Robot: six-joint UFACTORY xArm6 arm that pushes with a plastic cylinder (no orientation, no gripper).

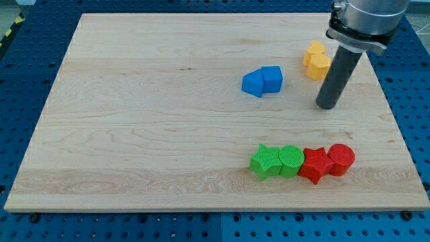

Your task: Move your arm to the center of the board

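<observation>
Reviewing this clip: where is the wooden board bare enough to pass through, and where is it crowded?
Bare: the wooden board's whole left half and its centre, left of the blue blocks. Crowded: the right side, where my tip stands below the yellow blocks, and the green and red blocks row at bottom.

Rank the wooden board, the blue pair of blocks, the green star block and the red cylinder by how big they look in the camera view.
1. Wooden board, by far the largest.
2. Blue pair of blocks, touching each other.
3. Green star block and red cylinder: too alike to rank.
</observation>
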